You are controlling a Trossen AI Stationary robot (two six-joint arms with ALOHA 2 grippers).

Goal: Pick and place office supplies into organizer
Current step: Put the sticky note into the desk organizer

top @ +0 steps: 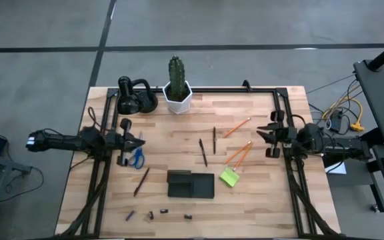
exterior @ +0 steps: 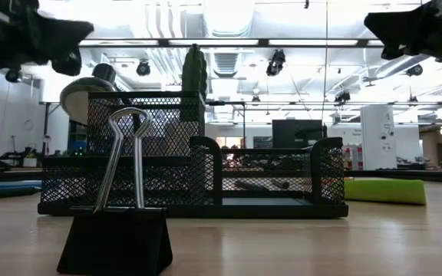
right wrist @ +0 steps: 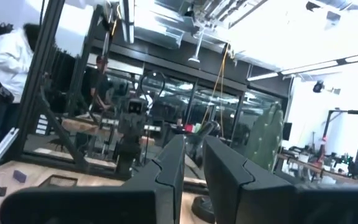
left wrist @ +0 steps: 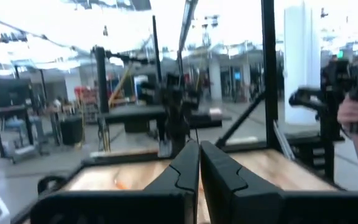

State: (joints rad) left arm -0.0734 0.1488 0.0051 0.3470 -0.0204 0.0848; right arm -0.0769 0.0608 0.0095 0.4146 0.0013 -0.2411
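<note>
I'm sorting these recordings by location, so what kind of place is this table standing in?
Most likely a robotics lab or workshop in a large industrial hall. The wooden table stands on bare concrete, exposed ceiling ducts and track lights hang overhead, and more metal-framed workstations fill the room behind.

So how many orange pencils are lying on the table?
3. One orange pencil lies right of the dark pens; two more lie side by side just above the green sticky pad. None looks hidden.
</note>
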